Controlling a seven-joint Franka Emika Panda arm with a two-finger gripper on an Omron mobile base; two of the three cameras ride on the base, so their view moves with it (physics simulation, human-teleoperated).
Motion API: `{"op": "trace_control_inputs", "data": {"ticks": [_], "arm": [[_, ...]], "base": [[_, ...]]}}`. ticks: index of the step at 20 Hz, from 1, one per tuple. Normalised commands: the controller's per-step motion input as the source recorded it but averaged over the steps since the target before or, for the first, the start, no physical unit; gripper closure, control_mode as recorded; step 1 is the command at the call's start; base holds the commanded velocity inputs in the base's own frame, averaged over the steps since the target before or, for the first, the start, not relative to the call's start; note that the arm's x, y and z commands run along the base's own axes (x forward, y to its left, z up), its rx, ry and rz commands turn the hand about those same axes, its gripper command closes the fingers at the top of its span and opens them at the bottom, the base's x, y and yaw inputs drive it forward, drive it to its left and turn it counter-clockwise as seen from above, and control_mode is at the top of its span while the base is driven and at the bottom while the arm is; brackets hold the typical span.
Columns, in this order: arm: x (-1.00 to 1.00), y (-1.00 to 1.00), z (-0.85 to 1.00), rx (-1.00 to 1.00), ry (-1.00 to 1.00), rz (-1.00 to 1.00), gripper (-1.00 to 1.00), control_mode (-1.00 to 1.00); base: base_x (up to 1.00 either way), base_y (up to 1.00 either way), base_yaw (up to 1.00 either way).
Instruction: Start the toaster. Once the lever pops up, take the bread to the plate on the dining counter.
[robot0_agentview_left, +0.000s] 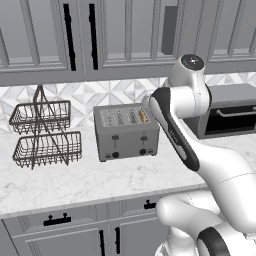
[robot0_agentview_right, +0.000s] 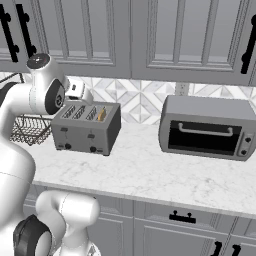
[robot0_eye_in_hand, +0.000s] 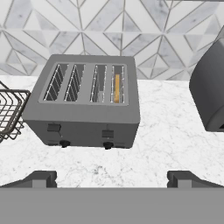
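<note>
Two dark fingertips at the bottom of the hand view mark the gripper (robot0_eye_in_hand: 112, 179), its jaws spread wide and holding nothing, poised above the front edge of the marble worktop (robot0_eye_in_hand: 166, 144) and looking down on the toaster (robot0_eye_in_hand: 87, 118). Just beyond, across a strip of bare marble, the toaster stands square against the tiled wall, its two black levers (robot0_eye_in_hand: 107, 134) and two knobs facing the hand. One slice of bread (robot0_eye_in_hand: 117, 89) sits edge-up in the slot nearest the toaster oven (robot0_eye_in_hand: 210, 94), its golden crust showing just below the slot mouth. A wire basket rack (robot0_agentview_left: 42, 132) stands on the toaster's other side.

One lever appears pressed, so the toaster looks already started. The pressed lever is the one under the bread's slots, on the toaster-oven side. Done well, the hand would have come down with one finger squarely atop that small tab and pressed straight down its track, keeping clear of the knob beneath and avoiding any sideways shove that might skid the toaster along the worktop.
</note>
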Motion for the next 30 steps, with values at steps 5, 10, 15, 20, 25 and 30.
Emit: {"op": "trace_control_inputs", "data": {"ticks": [5, 10, 15, 20, 25, 30], "arm": [[0.0, 0.0, 0.0, 0.0, 0.0, 0.0, -1.0, -1.0], [0.0, 0.0, 0.0, 0.0, 0.0, 0.0, -1.0, -1.0], [0.0, 0.0, 0.0, 0.0, 0.0, 0.0, -1.0, -1.0], [0.0, 0.0, 0.0, 0.0, 0.0, 0.0, -1.0, -1.0], [0.0, 0.0, 0.0, 0.0, 0.0, 0.0, -1.0, -1.0], [0.0, 0.0, 0.0, 0.0, 0.0, 0.0, -1.0, -1.0]], "base": [[0.0, 0.0, 0.0], [0.0, 0.0, 0.0], [0.0, 0.0, 0.0], [0.0, 0.0, 0.0], [0.0, 0.0, 0.0], [0.0, 0.0, 0.0]]}}
